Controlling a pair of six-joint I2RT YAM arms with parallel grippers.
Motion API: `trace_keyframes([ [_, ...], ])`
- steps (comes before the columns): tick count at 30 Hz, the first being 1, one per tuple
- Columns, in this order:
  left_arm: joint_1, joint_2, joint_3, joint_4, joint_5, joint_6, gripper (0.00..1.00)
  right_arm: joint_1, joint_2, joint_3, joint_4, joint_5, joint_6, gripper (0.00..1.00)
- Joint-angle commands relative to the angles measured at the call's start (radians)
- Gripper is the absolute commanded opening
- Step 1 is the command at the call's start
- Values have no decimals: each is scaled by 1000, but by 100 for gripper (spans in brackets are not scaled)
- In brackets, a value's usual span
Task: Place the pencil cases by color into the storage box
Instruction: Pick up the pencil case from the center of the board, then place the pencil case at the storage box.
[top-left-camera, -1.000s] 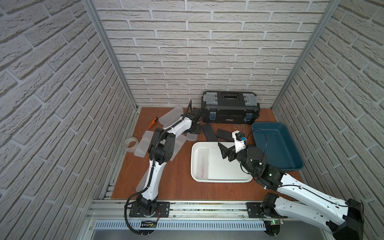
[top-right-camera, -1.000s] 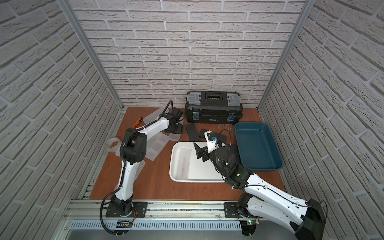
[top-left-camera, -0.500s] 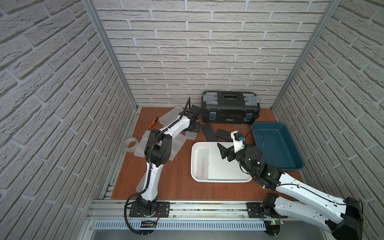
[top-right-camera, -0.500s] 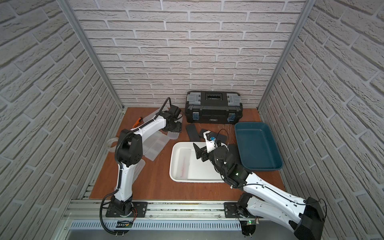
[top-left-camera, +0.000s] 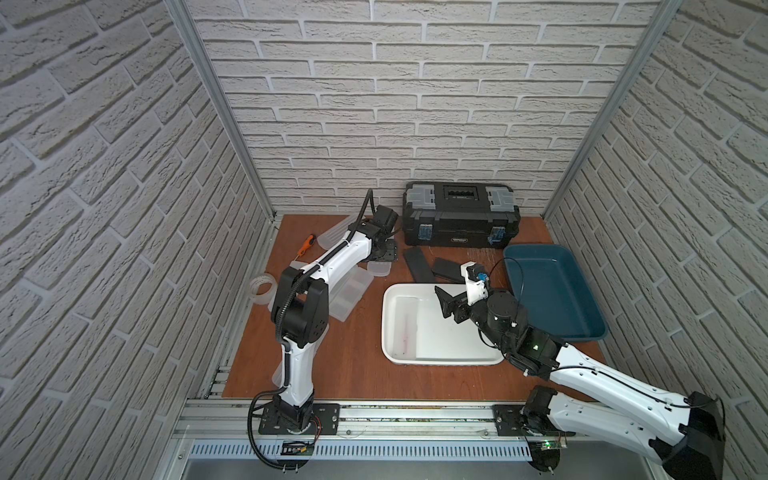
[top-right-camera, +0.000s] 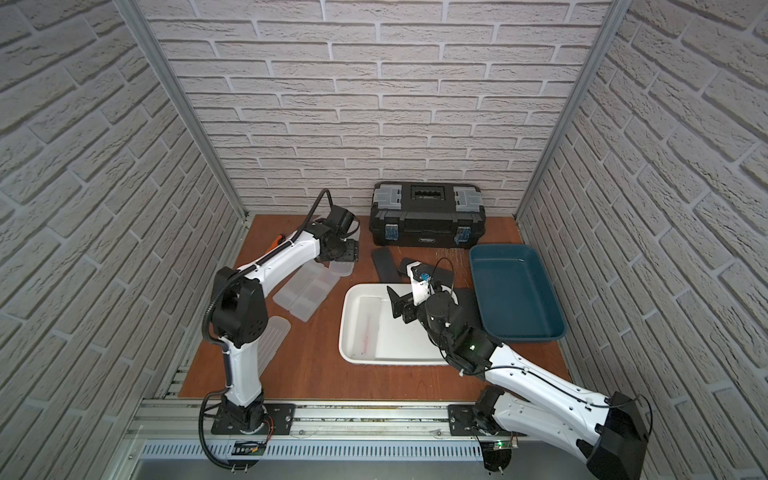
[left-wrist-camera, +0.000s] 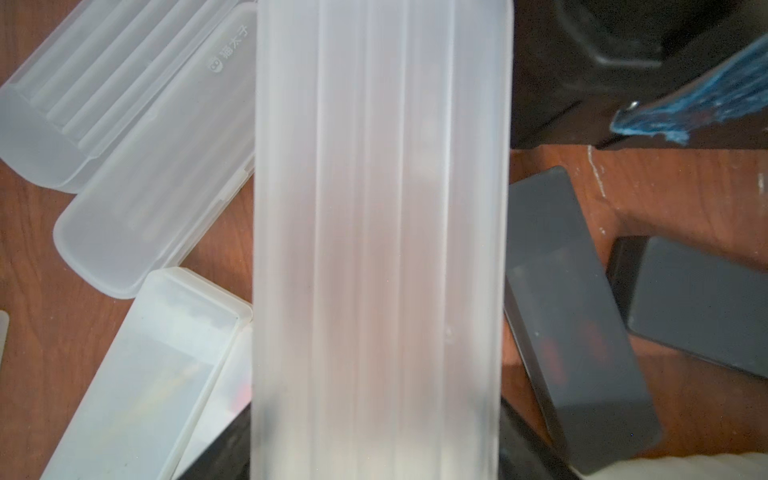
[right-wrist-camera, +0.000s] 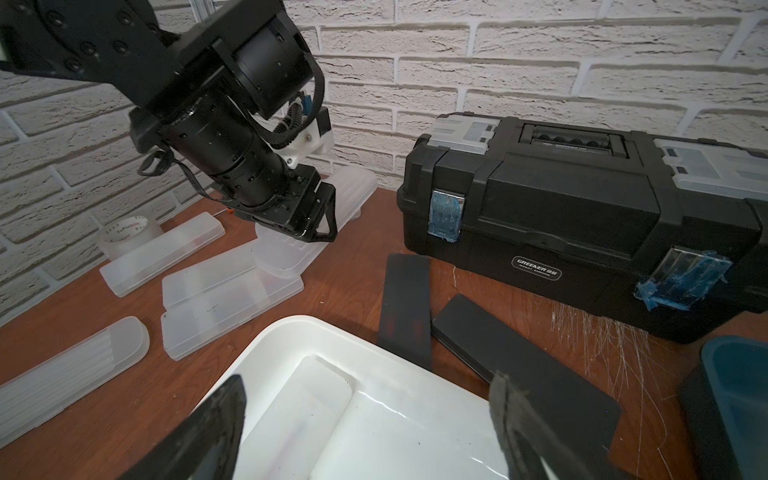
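My left gripper (top-left-camera: 380, 250) is at the back of the table, shut on a frosted ribbed pencil case (left-wrist-camera: 380, 249) that runs down the middle of the left wrist view. In the right wrist view that case (right-wrist-camera: 282, 254) hangs under the left gripper (right-wrist-camera: 291, 224), over other frosted cases (right-wrist-camera: 232, 286). Two black pencil cases (top-left-camera: 417, 264) (top-left-camera: 446, 268) lie in front of the toolbox. My right gripper (right-wrist-camera: 365, 415) is open over the white tray (top-left-camera: 388, 332), which has one frosted case (right-wrist-camera: 299, 407) lying in it. The blue tray (top-left-camera: 552, 291) holds nothing.
A shut black toolbox (top-left-camera: 459, 216) stands against the back wall. Several frosted cases (top-left-camera: 349, 291) lie on the left half of the table. A clear tape roll (top-left-camera: 262, 286) and an orange-handled screwdriver (top-left-camera: 306, 243) lie near the left edge.
The left arm's elbow has swung left while its gripper stays at the back pile with the frosted case. The right arm has barely moved.
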Motion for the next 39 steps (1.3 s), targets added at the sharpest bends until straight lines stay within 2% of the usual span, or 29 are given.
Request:
trace_keyframes([
  [1, -40, -65, -42, 32, 22, -62, 69, 3, -32, 22, -8, 32, 27, 92],
  [15, -285, -163, -152, -18, -41, -197, 69, 1, -122, 8, -60, 110, 36, 92],
  [25, -471, -238, -347, 47, -74, -377, 69, -6, -192, 4, -96, 170, 29, 92],
  [32, -541, -231, -382, 72, -89, -443, 69, -11, -224, -9, -96, 181, 26, 92],
  [39, -576, -215, -415, 117, -74, -498, 69, -12, -195, -12, -88, 176, 31, 92],
])
